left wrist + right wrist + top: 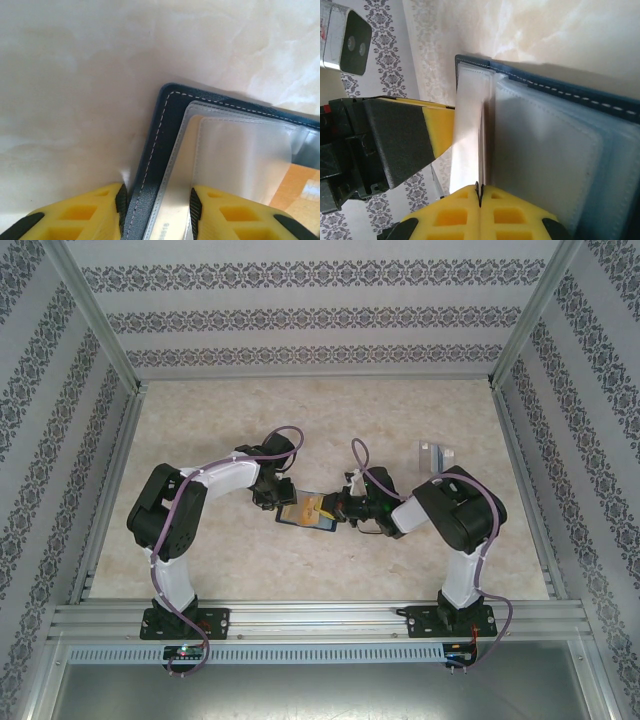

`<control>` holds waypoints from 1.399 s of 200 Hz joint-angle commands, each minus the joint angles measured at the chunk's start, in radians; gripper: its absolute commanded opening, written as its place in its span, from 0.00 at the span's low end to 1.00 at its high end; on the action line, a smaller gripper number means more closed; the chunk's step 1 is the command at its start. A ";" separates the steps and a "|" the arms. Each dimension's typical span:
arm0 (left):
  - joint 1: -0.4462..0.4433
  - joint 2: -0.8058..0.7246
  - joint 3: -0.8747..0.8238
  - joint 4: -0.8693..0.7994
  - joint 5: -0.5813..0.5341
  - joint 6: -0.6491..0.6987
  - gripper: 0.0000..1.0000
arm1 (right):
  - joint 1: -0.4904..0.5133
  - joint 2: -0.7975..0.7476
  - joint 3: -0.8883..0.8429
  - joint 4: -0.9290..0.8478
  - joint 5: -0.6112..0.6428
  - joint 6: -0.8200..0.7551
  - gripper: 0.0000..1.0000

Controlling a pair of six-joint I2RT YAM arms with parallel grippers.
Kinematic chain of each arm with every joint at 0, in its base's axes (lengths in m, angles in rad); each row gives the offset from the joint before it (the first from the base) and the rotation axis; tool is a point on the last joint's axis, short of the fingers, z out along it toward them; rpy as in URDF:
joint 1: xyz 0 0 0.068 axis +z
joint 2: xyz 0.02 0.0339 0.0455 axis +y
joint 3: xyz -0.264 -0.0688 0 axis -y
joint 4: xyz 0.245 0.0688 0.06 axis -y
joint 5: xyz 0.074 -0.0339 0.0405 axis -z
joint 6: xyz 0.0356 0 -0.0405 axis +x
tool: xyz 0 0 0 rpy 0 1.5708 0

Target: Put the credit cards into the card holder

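Observation:
The card holder (312, 527) lies open on the table between my two arms, dark navy with pale stitching and clear sleeves inside. An orange-yellow credit card (298, 510) lies in it and shows under a clear sleeve (300, 192) in the left wrist view. My left gripper (157, 200) is part open over the card holder's edge (160, 140), one pad just outside the navy cover and the other over the sleeve side. My right gripper (480, 192) is shut on the edge of a thin clear sleeve (470, 130), which stands upright off the card holder (600, 102).
A clear plastic box (433, 454) stands behind the right arm. Metal frame rails (320, 618) run along the near edge, and patterned walls enclose the table. The left gripper's black and yellow finger (395, 145) is close beside the lifted sleeve.

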 commanded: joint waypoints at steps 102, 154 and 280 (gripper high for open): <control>0.066 -0.083 -0.027 -0.153 -0.119 0.046 0.55 | 0.014 0.090 0.055 0.119 0.026 0.012 0.00; 0.066 -0.121 -0.093 -0.076 -0.103 0.018 0.57 | 0.040 0.087 0.054 0.141 0.026 0.036 0.01; 0.054 -0.031 -0.111 -0.005 0.079 0.038 0.21 | 0.095 0.152 0.093 0.201 0.085 0.087 0.00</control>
